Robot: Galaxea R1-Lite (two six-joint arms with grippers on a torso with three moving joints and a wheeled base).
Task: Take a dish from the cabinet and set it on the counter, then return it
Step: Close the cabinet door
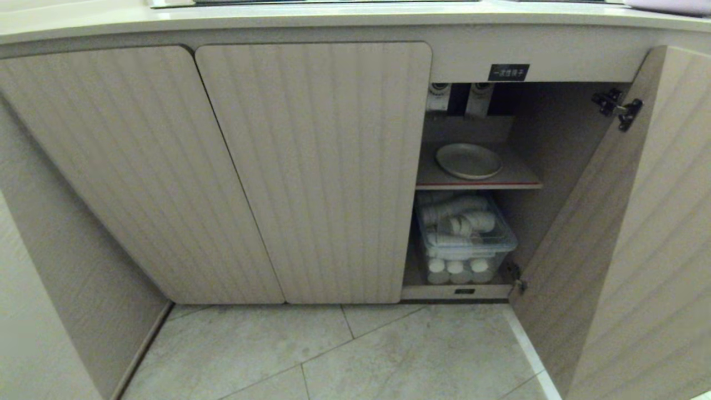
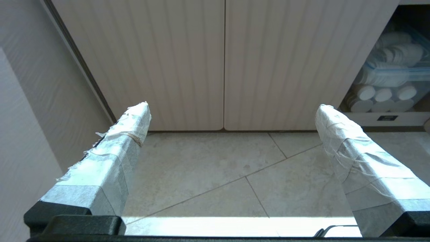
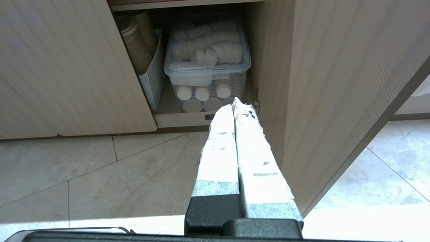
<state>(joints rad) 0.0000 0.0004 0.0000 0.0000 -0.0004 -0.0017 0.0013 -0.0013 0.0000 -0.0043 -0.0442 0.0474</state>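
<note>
The dish (image 1: 468, 161) lies flat on the cabinet (image 1: 311, 166) shelf; it looks stiff, smooth and breakable, so take its rim. Left gripper (image 2: 231, 116) fingers released, right gripper (image 3: 234, 104) fingers clenched, empty

The white characters on the small black label (image 1: 508, 72) are too small to be read. The bench (image 1: 344, 16) is cut off by the upper edge of the head view, so only its front strip is shown. The left part of the cabinet (image 1: 311, 172) interior is hidden behind closed doors, and the clear bin (image 1: 466, 239) is partly covered by the shelf (image 1: 477, 180).
</note>
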